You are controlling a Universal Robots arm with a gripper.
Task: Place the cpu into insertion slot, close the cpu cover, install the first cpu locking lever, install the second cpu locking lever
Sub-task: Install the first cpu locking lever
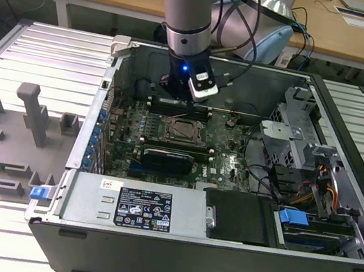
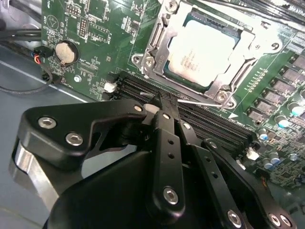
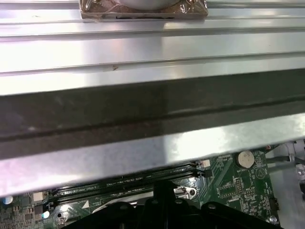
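Observation:
The cpu [image 2: 202, 50], pale and silvery, lies inside the insertion slot [image 1: 181, 130] on the green board. The cpu cover [image 2: 153, 45], a silver frame with a cut-out centre, lies flat down around it. My gripper [image 2: 160, 104] is shut with nothing between its black fingers. Its tip hovers just off the socket's edge, over the dark memory slots [image 2: 209, 121]. A thin bright metal rod [image 2: 202, 102] runs along that socket edge close to the tip. In the exterior view the gripper [image 1: 175, 92] hangs inside the case, just beyond the socket. The gripper's [image 3: 164, 188] black tip also shows in the first wrist view.
The open computer case [image 1: 169, 246] lies on a slatted metal table. Its metal wall [image 3: 143, 114] stands close to the wrist. A coin battery [image 2: 66, 51], loose black cables [image 2: 24, 62], a drive cage [image 1: 294, 138] and a power supply [image 1: 141, 206] surround the board. Grey fixtures [image 1: 34, 113] stand at the exterior view's left.

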